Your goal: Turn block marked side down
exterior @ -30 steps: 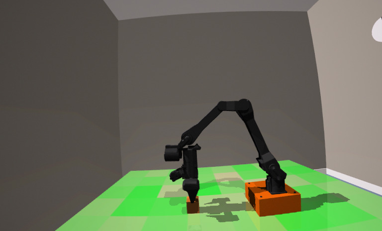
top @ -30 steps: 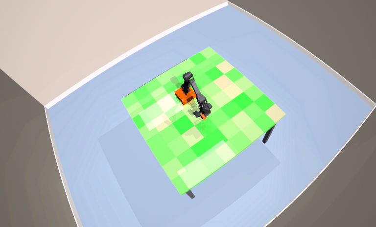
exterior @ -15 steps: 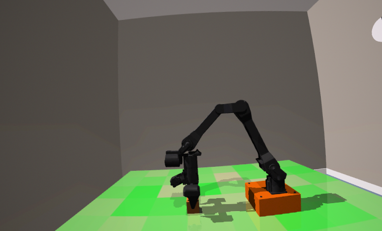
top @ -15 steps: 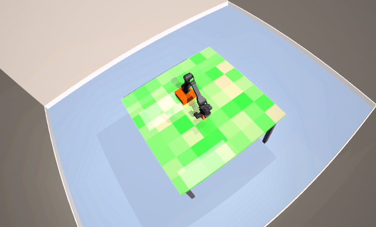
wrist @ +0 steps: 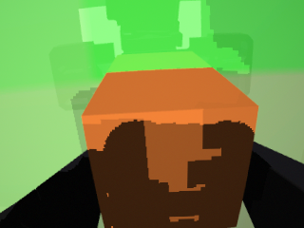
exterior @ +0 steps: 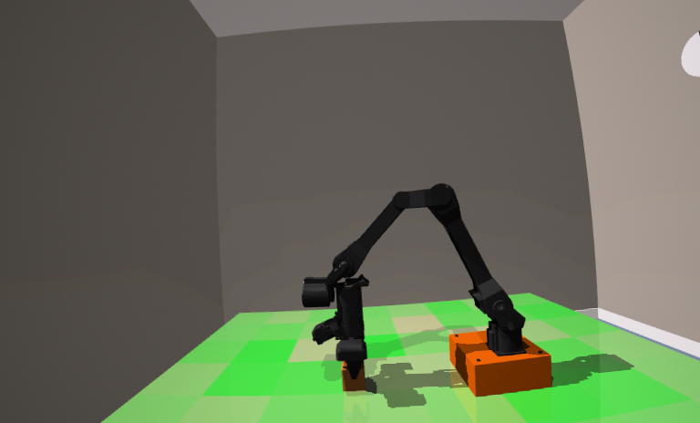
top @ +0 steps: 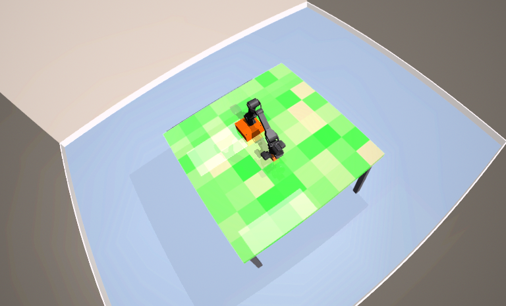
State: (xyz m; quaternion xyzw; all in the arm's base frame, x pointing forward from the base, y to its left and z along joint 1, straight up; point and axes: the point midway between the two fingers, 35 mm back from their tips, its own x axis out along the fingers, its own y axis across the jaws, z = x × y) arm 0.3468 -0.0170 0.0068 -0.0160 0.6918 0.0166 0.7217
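Observation:
A small orange block (top: pixel 274 158) (exterior: pixel 347 384) (wrist: pixel 159 92) rests on the green chequered table (top: pixel 238 202) (exterior: pixel 252 375). The wrist view shows it large, with one lit orange face and a nearer face mostly in shadow. No mark can be made out on the faces in view; its underside is hidden. My gripper (exterior: pixel 354 371) (wrist: pixel 166 151) points down over the block. Its two black fingers stand against opposite sides of the block, shut on it. In the top view the wrist hides part of the block.
The arm stands on an orange base box (top: pixel 244 131) (exterior: pixel 510 375), a short way from the block. The arm's shadow lies on the table between block and base. The table's edges show in the top view, far from the block.

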